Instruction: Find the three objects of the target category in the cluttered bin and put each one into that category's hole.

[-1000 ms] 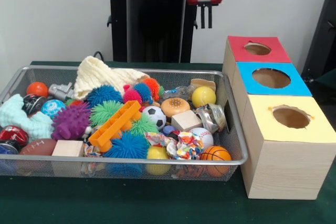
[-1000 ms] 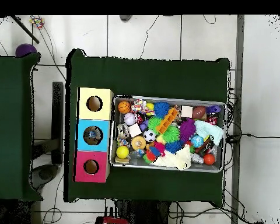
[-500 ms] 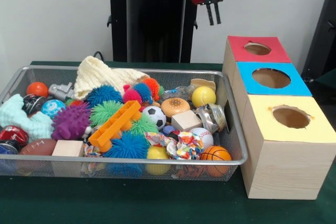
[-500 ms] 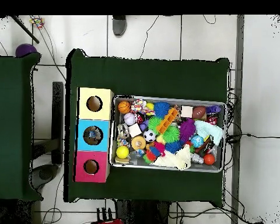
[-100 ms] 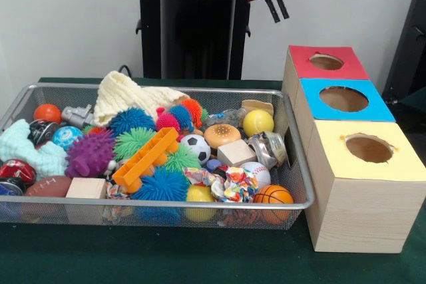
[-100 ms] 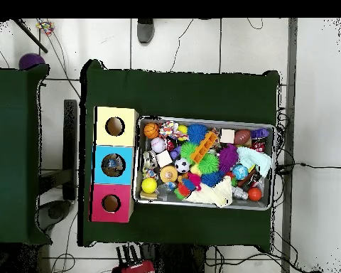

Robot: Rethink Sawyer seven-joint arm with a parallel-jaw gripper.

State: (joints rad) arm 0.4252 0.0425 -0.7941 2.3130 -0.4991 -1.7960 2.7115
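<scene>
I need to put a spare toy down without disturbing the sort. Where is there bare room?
The green tablecloth in front of the wire bin is bare, also the wide strip beyond it in the overhead view. The bin is packed full, and the three boxes sit close against its side.

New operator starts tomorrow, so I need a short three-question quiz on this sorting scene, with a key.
1. True or false: the gripper is holding a toy.
2. Which box top lies nearest the basketball: A red, B blue, C yellow?
3. Fill in: the orange brick lies inside the wire ____.

Key: 1 false, it hangs empty and open above the table; 2 C; 3 bin.
</scene>
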